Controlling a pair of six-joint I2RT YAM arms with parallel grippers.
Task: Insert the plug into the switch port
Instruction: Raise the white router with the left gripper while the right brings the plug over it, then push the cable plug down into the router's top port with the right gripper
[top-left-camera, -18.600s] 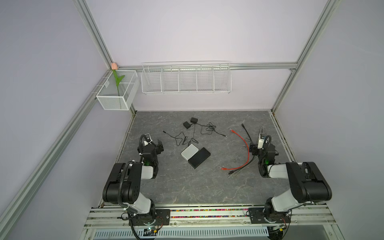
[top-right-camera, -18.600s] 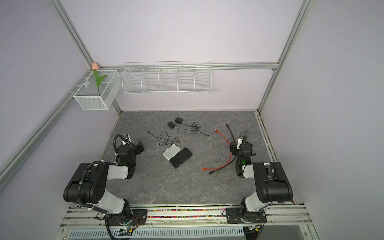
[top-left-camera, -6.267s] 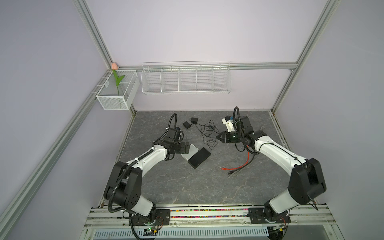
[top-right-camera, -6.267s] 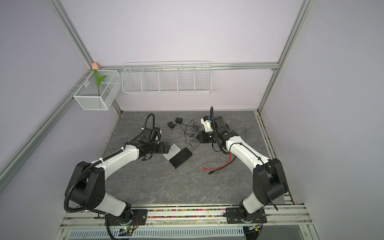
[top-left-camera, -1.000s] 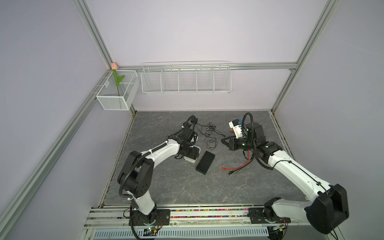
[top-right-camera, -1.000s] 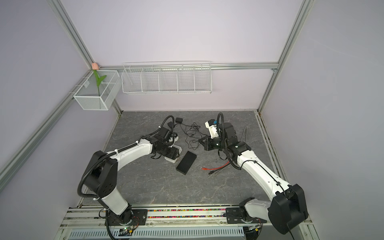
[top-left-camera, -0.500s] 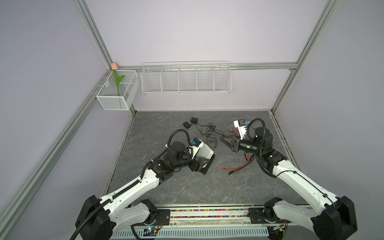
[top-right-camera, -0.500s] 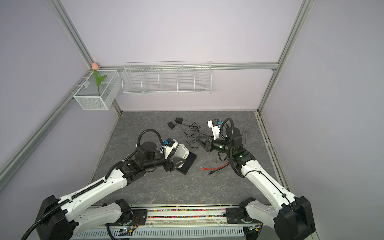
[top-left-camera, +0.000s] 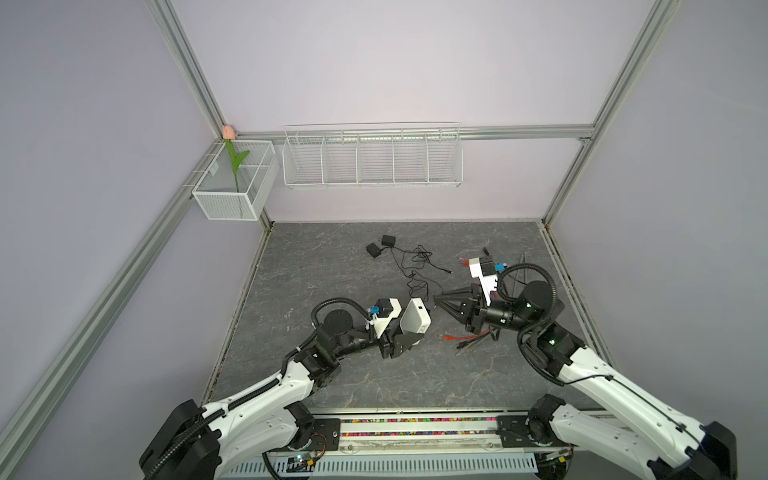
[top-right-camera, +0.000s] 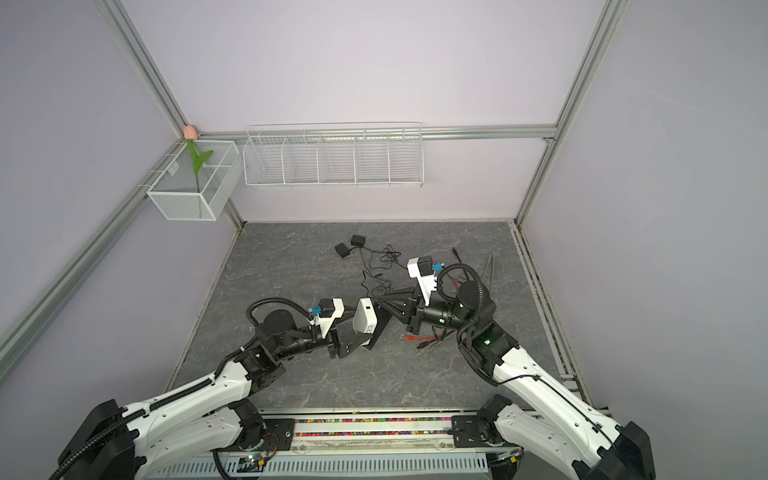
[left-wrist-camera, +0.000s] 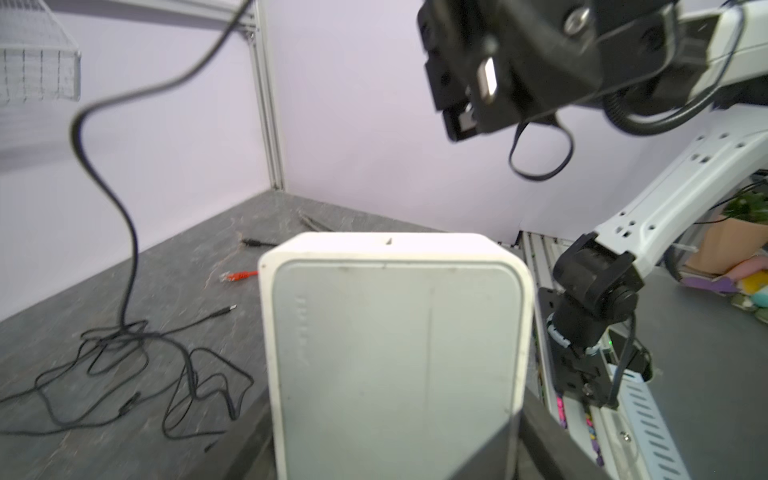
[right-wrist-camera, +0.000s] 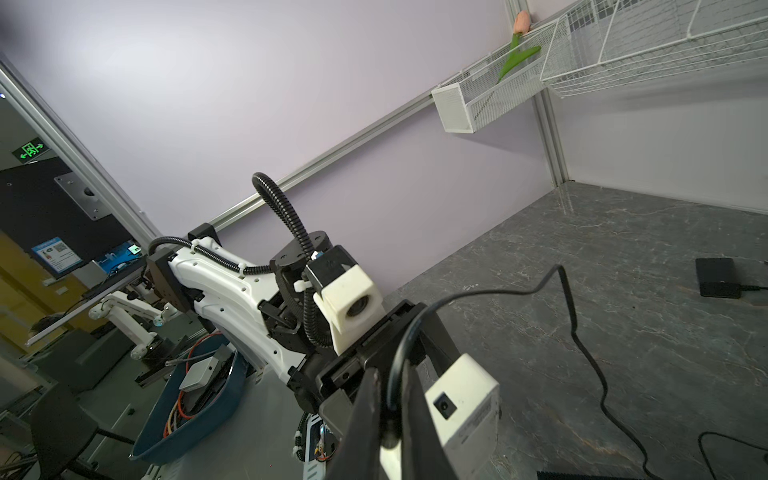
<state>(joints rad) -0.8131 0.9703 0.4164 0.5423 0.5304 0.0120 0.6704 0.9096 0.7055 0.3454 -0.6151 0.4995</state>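
Since the white plastic switch box (top-left-camera: 415, 318) is clamped aloft in the wide-spread left gripper (top-left-camera: 409, 337), the thin black plug (right-wrist-camera: 390, 415) pinched by the closed right gripper (top-left-camera: 437, 298) alongside should probably be squared to its round port (right-wrist-camera: 444, 405).

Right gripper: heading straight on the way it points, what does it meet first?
Probably the white boxy plastic switch in the left gripper, near its round port; it might skim past.

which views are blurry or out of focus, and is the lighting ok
left wrist view: right gripper and black cable smeared by blur, white switch slightly soft; right wrist view: its near fingers dark and out of focus, table behind sharp; both top views: sharp, evenly lit, no glare.
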